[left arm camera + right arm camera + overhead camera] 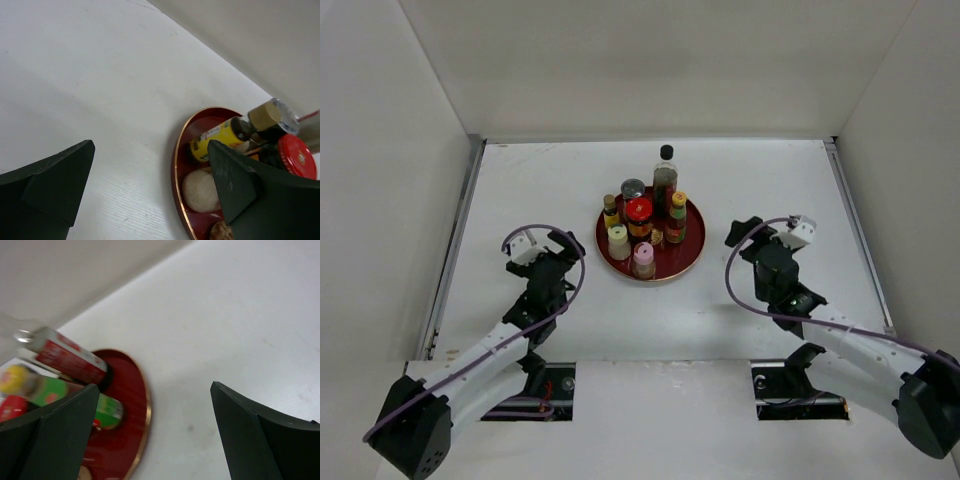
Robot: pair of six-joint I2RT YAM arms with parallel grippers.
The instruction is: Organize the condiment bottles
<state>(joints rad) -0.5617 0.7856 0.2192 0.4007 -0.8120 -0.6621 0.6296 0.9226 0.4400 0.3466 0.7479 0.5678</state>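
Scene: seven or so condiment bottles [642,222] stand packed together on a round red tray [688,258] at the middle of the white table [550,180], between the two arms.
Left gripper [556,250]: spread wide and empty, near the tray's left rim but clear of it.
Right gripper [745,233]: likewise gaping with nothing between its fingers, near the tray's right rim.
Tall dark bottle [665,182]: black-capped, at the tray's far edge. It is probably the heaviest and most top-heavy, so it is best gripped on the body below the neck, not at the cap.
Red-lidded jar [639,212]: at the centre, hemmed in by neighbours. It looks rigid and squat, and is likely too wide for an easy pinch.
Cream bottle [618,240] and pink bottle [643,258]: small, on the near rim. They are probably light and the easiest to reach first.
Yellow-capped bottle [677,214]: slim and labelled, on the right side. A grip across the label should hold better than one on bare, smooth walls.
Surfaces: hard and glossy by the look, so likely slippery and breakable if knocked over.
Risk: with the bottles touching or nearly so, a finger sliding between them could topple a neighbour.
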